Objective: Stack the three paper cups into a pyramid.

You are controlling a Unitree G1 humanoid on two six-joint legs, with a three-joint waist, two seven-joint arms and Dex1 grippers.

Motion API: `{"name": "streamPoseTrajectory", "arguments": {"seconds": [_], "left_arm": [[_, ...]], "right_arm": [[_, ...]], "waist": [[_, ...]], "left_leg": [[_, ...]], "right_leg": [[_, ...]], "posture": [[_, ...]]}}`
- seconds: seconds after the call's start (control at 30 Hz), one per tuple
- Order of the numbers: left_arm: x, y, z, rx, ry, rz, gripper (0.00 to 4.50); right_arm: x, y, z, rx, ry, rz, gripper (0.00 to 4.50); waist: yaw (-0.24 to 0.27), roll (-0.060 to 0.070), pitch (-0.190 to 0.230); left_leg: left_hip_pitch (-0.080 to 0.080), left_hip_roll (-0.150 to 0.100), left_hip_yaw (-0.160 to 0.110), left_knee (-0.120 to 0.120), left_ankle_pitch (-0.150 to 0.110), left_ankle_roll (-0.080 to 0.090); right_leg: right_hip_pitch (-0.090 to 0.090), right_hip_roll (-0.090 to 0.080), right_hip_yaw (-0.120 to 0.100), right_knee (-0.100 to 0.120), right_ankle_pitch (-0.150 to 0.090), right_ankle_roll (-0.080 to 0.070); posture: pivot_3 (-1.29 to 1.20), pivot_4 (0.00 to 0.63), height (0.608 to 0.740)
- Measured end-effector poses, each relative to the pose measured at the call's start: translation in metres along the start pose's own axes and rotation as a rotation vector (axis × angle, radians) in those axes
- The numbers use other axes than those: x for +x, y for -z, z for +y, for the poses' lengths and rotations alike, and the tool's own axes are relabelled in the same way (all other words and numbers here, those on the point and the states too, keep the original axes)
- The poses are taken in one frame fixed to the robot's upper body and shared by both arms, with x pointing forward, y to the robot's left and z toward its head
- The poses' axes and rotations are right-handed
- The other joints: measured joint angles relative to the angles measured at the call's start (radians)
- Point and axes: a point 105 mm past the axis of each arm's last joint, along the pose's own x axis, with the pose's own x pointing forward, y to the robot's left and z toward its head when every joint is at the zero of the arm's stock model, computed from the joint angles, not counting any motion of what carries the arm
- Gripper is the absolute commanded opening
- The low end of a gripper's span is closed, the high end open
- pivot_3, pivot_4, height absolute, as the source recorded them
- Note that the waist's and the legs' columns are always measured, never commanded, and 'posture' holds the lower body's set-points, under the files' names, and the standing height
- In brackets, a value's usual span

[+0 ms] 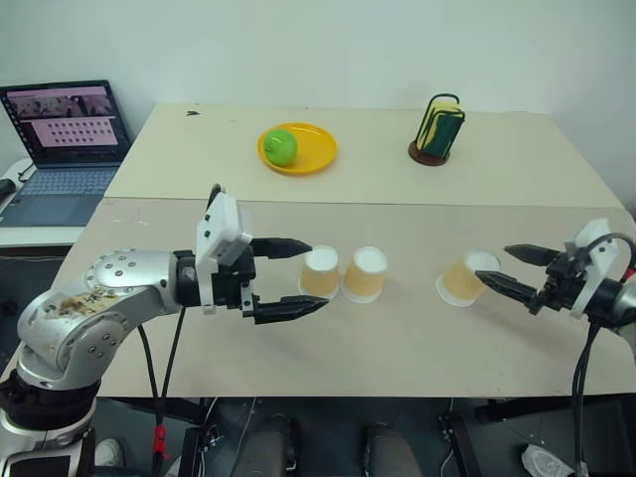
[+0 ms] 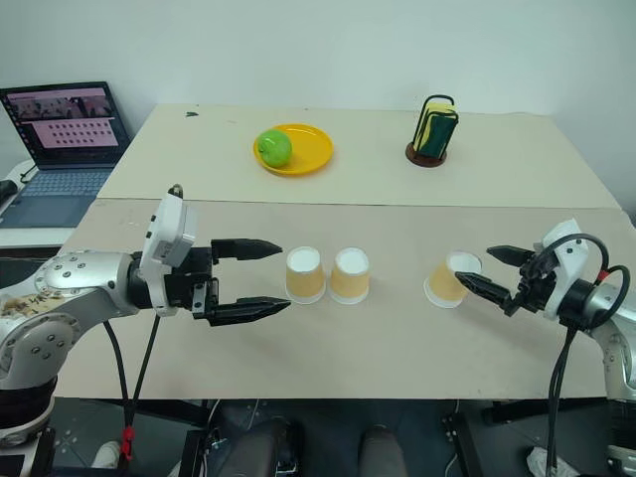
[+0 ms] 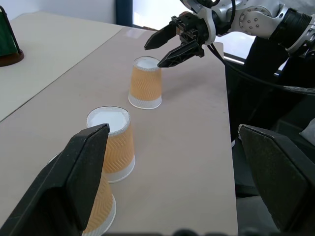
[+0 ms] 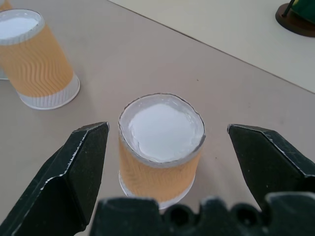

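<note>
Three paper cups stand upside down on the near tabletop (image 1: 397,338), none stacked. Two of them – the left cup (image 1: 320,272) and the middle cup (image 1: 365,273) – sit just beside each other near the middle. The third cup (image 1: 466,279) stands well apart to the right.

The left claw (image 1: 298,277) hovers just left of the pair, fingers spread wide and holding nothing, tips near the left cup. The right claw (image 1: 509,266) is also released, its two black fingers spread on either side of the lone cup – close to it, not gripping.

On the far tabletop a green apple (image 1: 280,146) rests on a yellow plate (image 1: 316,151), and a green-and-yellow holder (image 1: 439,128) stands to its right. An open laptop (image 1: 62,149) sits off at the left.
</note>
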Motion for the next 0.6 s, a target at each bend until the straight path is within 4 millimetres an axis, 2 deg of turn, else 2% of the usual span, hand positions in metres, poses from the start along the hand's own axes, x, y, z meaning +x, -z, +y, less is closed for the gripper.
{"name": "streamPoseTrajectory", "arguments": {"seconds": [0.2,0.6], "left_arm": [[0.0,0.0,0.002,-0.001,-0.018,0.003,4.48],[0.0,0.001,0.003,-0.005,-0.029,0.004,4.48]], "right_arm": [[0.011,0.01,0.005,0.034,-0.026,0.003,4.5],[0.032,0.005,0.002,0.035,-0.039,-0.024,4.5]], "waist": [[0.0,0.0,0.0],[0.002,0.0,0.0]], "left_leg": [[0.0,0.0,0.0,0.0,0.0,0.0],[0.0,0.0,0.0,0.0,0.003,-0.005]], "right_leg": [[0.0,0.0,0.0,0.0,0.0,0.0],[0.0,0.0,0.0,0.0,0.0,0.0]], "posture": [[0.0,0.15,0.726],[0.0,0.15,0.726]]}}
